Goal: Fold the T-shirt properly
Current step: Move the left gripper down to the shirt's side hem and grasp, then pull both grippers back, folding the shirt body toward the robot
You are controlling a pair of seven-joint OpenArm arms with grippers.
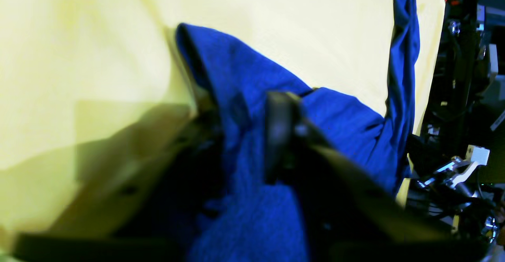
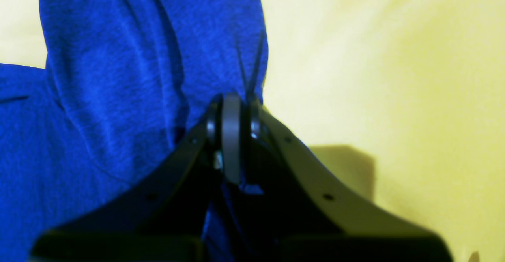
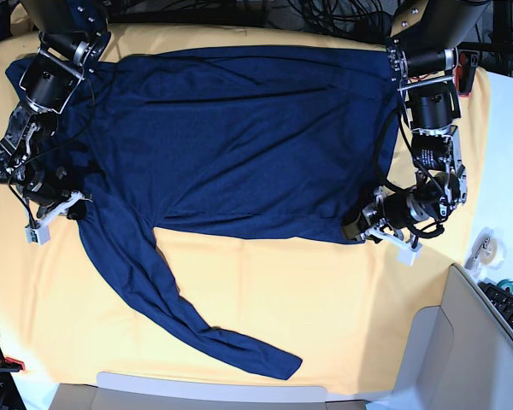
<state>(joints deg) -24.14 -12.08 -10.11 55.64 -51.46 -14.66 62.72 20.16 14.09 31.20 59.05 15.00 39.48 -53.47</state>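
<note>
The shirt [image 3: 239, 128] lies spread flat on the yellow-clothed table [image 3: 325, 299], one long sleeve [image 3: 179, 316] trailing toward the near edge. The left tool [image 1: 252, 131] sits at the shirt's lower corner with blue fabric bunched between its fingers; whether they have fully pinched it I cannot tell. The right tool [image 2: 232, 135] is at the opposite side of the shirt, its fingers pressed together on a raised fold of the cloth.
</note>
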